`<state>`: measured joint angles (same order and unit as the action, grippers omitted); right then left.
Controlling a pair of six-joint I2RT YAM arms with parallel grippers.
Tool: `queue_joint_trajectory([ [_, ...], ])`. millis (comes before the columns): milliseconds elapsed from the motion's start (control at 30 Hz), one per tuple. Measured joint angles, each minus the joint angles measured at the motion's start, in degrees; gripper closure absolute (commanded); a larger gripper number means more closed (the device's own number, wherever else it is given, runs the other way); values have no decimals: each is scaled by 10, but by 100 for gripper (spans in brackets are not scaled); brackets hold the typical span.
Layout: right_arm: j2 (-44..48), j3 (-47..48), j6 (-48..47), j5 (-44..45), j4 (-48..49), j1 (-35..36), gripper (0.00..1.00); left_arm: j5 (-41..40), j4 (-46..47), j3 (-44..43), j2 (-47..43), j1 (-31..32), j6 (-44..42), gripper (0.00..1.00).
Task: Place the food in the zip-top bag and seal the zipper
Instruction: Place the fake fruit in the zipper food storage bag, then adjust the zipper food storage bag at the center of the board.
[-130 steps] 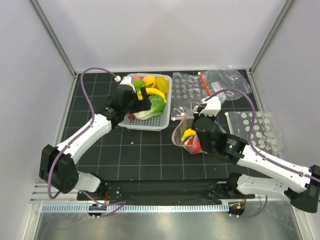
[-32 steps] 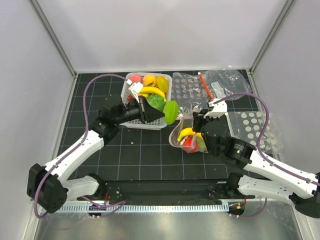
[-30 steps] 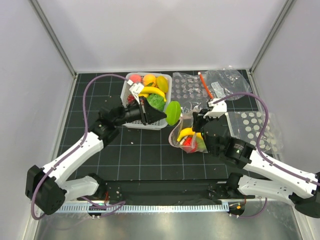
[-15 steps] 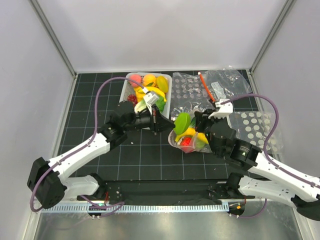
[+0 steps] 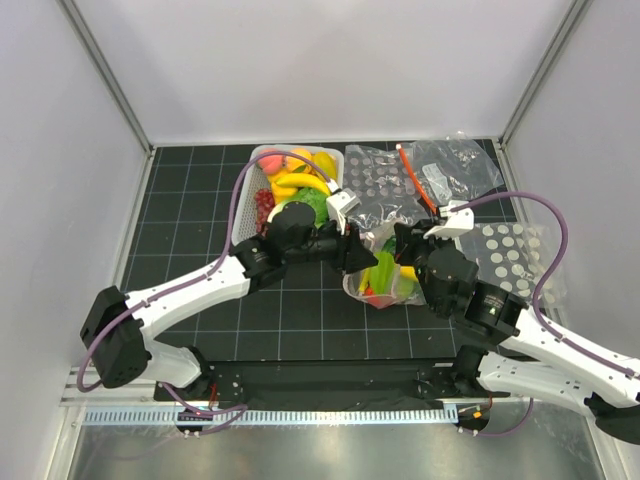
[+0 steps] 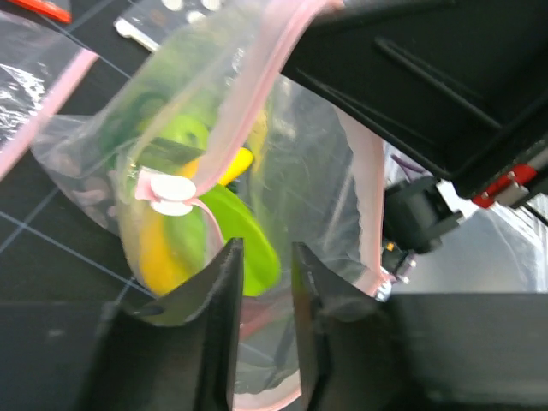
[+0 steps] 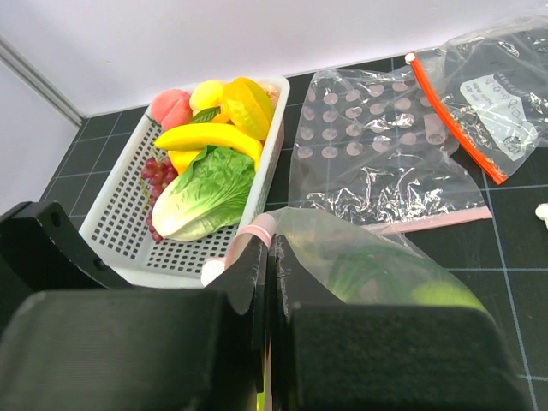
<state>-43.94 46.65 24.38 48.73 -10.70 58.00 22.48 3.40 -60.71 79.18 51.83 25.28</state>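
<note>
The zip-top bag (image 5: 385, 285) hangs mouth-up at mid-table with yellow, green and red food inside. My right gripper (image 5: 401, 243) is shut on its pale pink zipper (image 7: 257, 229) edge. At the bag's mouth my left gripper (image 6: 264, 257) stands open, with nothing between its fingers (image 6: 224, 287). Just past the tips, a flat bright green piece (image 6: 244, 248) lies inside the bag beside a yellow banana (image 6: 163, 248). The white mesh basket (image 7: 116, 214) holds lettuce (image 7: 210, 193), a banana (image 7: 205, 137), a peach (image 7: 171, 107), grapes (image 7: 152, 171) and a yellow-orange piece (image 7: 248, 103).
A flat clear bag with dots and a pink strip (image 7: 377, 163) lies behind the held bag. A clear bag with an orange-red strip (image 7: 449, 103) lies at the far right. Another dotted sheet (image 5: 510, 245) lies to the right. The basket (image 5: 256, 165) is behind the left arm.
The left gripper carried the green piece from the basket to the bag's mouth, then opened; the piece now lies inside the bag. The right gripper kept its hold.
</note>
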Motion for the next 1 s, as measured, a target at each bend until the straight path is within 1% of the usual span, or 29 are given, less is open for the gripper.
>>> queue_joint_trajectory([
  [33, 1, -1, 0, 2, 0, 0, 99, -12, -4, -3, 0, 3, 4, 62],
  [133, 3, -5, 4, 12, 0, 0, 99, -44, -12, -4, -1, 9, 12, 55],
  [233, 5, -8, 6, 20, 0, 0, 99, -78, -29, -4, -7, 11, 10, 53],
  [400, 6, -11, 10, 28, 1, 0, 99, -144, -68, -4, -47, 11, -11, 50],
  [500, 6, -12, 10, 28, 3, 0, 99, -187, -76, -3, -63, 11, -26, 50],
  [600, 4, -12, 9, 28, 4, 0, 99, -212, -78, 5, -65, 11, -45, 48],
  [667, -2, -12, 9, 27, 5, 0, 99, -220, -85, 13, -62, 11, -64, 17],
  [700, -6, -12, 9, 27, 7, 0, 99, -221, -88, 16, -60, 12, -76, 0],
  [833, -17, -12, 6, 28, 12, 0, 99, -233, -97, 36, -68, 12, -108, 0],
  [1000, -18, -12, 0, 28, 18, 0, 99, -251, -95, 71, -115, 12, -111, 0],
])
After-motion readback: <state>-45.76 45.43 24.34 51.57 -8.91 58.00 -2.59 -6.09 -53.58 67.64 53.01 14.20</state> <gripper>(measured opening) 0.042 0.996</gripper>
